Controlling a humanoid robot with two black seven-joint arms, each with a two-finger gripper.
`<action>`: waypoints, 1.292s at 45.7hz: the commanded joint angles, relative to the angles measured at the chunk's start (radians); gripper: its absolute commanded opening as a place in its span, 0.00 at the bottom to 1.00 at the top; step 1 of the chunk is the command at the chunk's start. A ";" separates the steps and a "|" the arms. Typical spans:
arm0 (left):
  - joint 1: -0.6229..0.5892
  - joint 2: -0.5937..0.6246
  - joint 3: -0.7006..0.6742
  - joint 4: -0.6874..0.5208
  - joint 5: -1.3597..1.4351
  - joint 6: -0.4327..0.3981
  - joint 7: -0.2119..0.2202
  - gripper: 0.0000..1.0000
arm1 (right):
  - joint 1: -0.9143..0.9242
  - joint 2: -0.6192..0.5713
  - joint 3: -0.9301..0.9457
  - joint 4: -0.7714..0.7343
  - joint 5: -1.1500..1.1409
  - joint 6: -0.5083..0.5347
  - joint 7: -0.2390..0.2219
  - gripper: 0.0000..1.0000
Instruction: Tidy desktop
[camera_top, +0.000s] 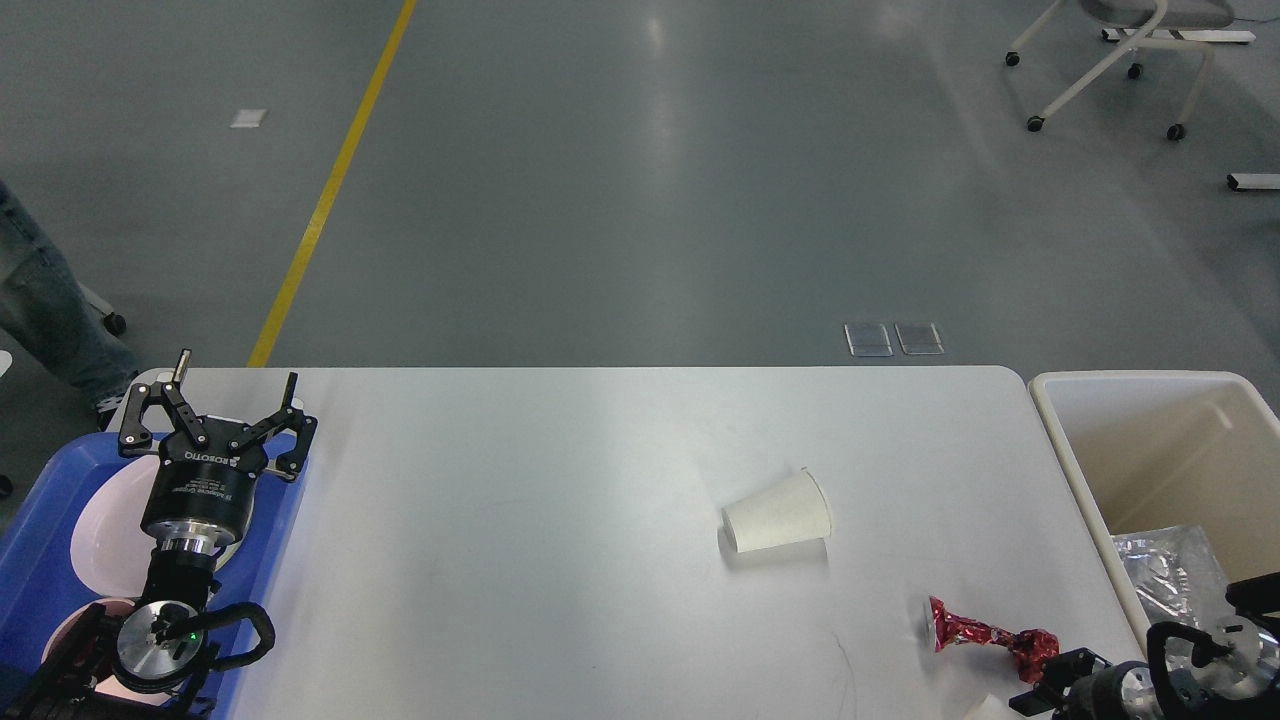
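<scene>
The white desktop (520, 500) fills the lower half of the head view. A white paper cup (777, 512) lies on its side right of centre. Nearer the front right lies a crumpled red foil wrapper (985, 637), and part of another white paper cup shows at the bottom edge. My left gripper (237, 372) stands open and empty above the blue tray at the far left. My right gripper (1052, 682) is low at the bottom right corner, just right of the wrapper, partly cut off by the frame; its fingers look apart with nothing held.
A blue tray (40, 520) with white dishes (105, 520) sits on the left end. A cream bin (1060, 440) stands off the right end, holding crumpled silver foil (1165, 580). A person's leg (40, 300) is at far left, a wheeled chair (1100, 60) far back right.
</scene>
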 joint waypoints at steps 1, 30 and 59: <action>0.000 0.000 0.000 0.000 0.000 0.000 0.000 0.97 | -0.037 0.053 0.000 -0.054 0.000 0.006 -0.002 0.97; 0.000 0.000 0.000 0.000 0.000 0.000 0.000 0.97 | -0.035 0.024 -0.001 -0.083 -0.058 0.162 -0.012 0.00; 0.000 0.000 0.000 0.000 0.000 0.000 0.000 0.97 | 0.649 -0.055 -0.463 0.185 -0.440 0.470 -0.009 0.00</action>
